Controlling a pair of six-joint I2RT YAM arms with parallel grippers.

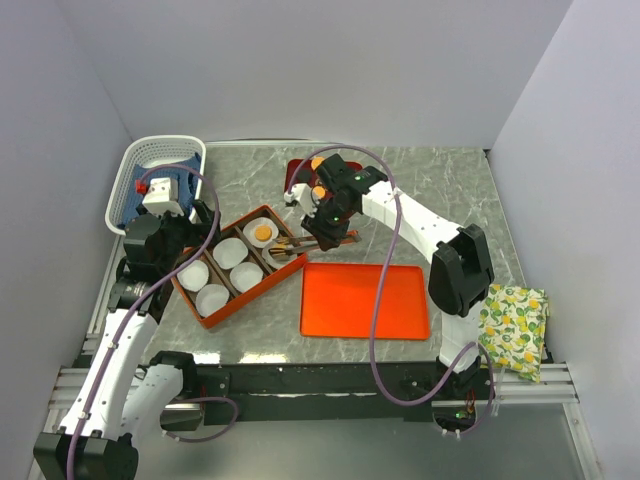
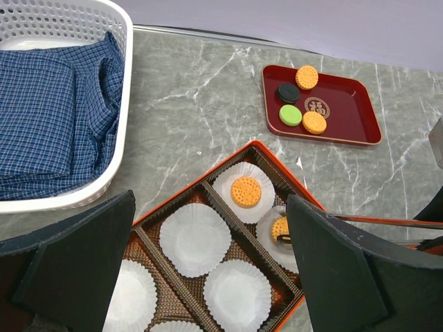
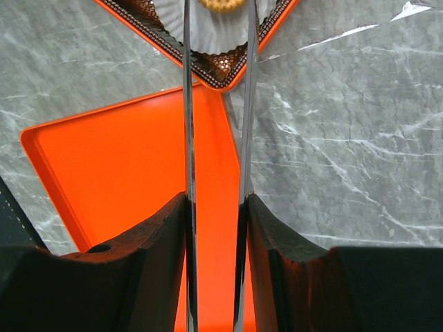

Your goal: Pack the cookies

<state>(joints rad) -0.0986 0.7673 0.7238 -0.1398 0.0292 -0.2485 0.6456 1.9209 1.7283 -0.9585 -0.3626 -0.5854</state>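
All 6 cookies (image 2: pixel 246 191) lie flat, faces up, 2 orange in paper cups (image 2: pixel 194 238) of the box (image 2: pixel 201 181) and 4 on the red tray (image 2: pixel 346 111); right tool (image 3: pixel 216 204), arm stretched left, clenched on tongs (image 3: pixel 187 104) straddling 1 boxed cookie; left tool (image 2: pixel 211 202) released, poised above box

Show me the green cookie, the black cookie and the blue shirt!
green cookie (image 2: pixel 291 115): left wrist view, middle of its top face.
black cookie (image 2: pixel 288 93): left wrist view, middle of its top face.
blue shirt (image 2: pixel 48 117): left wrist view, on its folded top layer.
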